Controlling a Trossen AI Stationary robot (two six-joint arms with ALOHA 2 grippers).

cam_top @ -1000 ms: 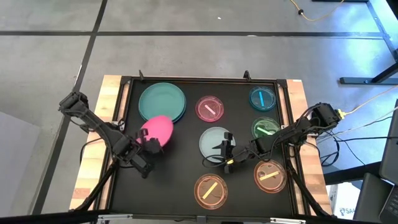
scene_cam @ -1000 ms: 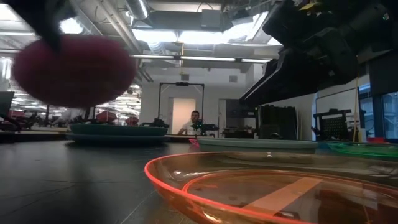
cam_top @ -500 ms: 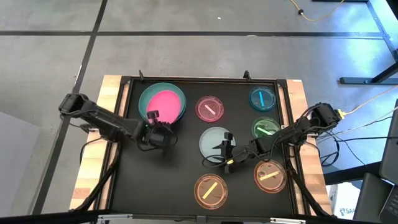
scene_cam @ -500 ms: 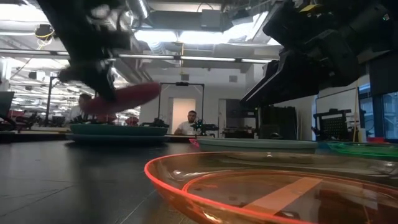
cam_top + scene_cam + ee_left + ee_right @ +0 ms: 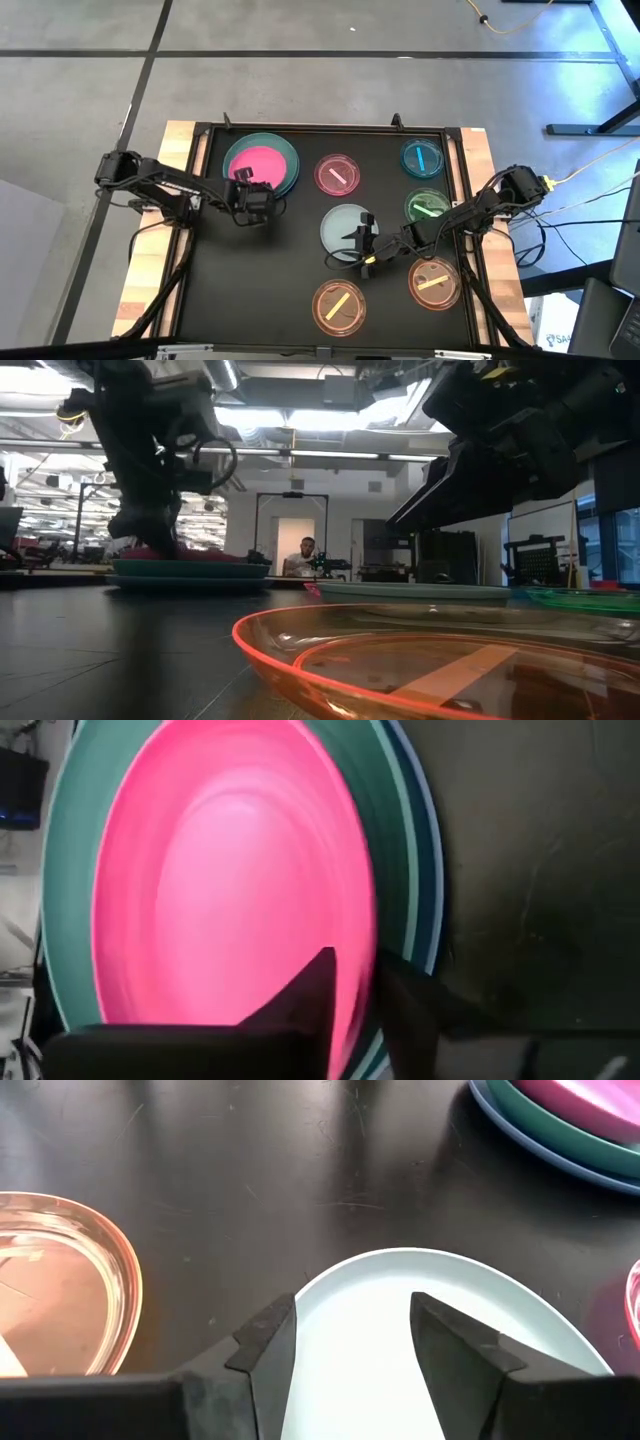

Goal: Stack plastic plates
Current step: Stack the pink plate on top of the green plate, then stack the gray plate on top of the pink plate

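The magenta plate (image 5: 262,163) lies inside the teal plate (image 5: 262,139), which sits on the blue plate (image 5: 432,870) at the far left of the black mat. My left gripper (image 5: 243,186) is at the magenta plate's near rim, shut on it; it also shows in the left wrist view (image 5: 355,970). My right gripper (image 5: 362,236) is open over the right part of the pale mint plate (image 5: 340,225) at the mat's middle. Its fingers (image 5: 270,1342) stand apart above the mint plate (image 5: 350,1290); whether they touch it, I cannot tell. My left gripper pinches the magenta plate's near rim (image 5: 352,1012) between its two fingers, one finger (image 5: 318,988) over the plate's inner face and the other (image 5: 405,1012) outside the rim. The fingers slant down from the table's left side. The plate lies nearly flat in the teal plate.
Small translucent dishes stand around: pink (image 5: 338,175), cyan (image 5: 422,158), green (image 5: 427,208), and two orange ones near the front (image 5: 338,306) (image 5: 435,283). A raised frame (image 5: 320,127) borders the mat. Bare mat lies at the near left.
My left gripper has carried the magenta plate from the mat's left toward the far edge, over the teal plate. The plate, lifted and steeply tilted before, has tipped flat and come down into the teal plate.
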